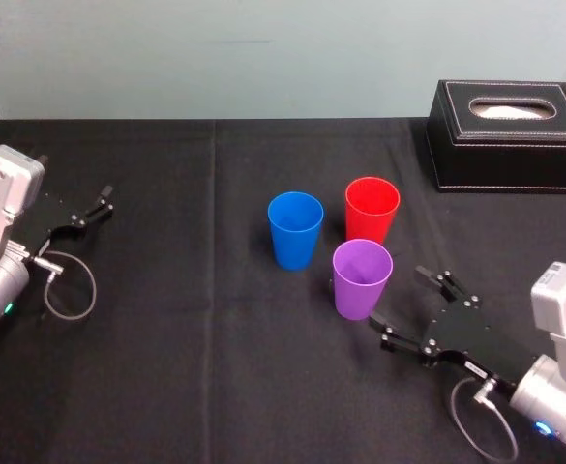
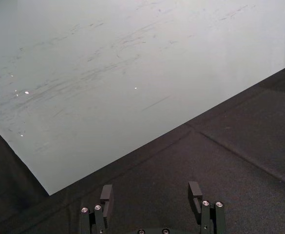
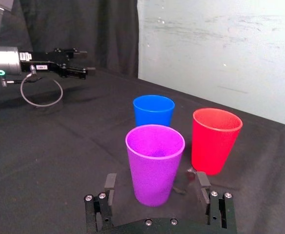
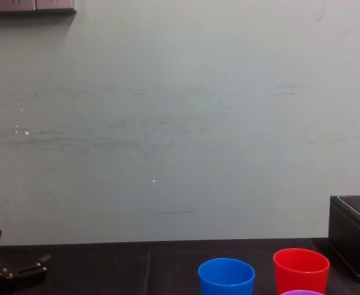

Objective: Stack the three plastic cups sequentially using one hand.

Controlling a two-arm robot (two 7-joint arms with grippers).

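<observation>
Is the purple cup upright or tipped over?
Upright: the purple cup stands mouth up before the open right gripper; left gripper parked far left.

Head camera looks steeply down on the black table, with the blue cup, red cup and purple cup near its middle. Chest camera sits low, facing the pale wall beyond the table's far edge, and shares those cups' tops. Right wrist camera peers close over the right gripper at the same cups. Left wrist camera, over the left gripper, faces the wall and the table's far edge.
</observation>
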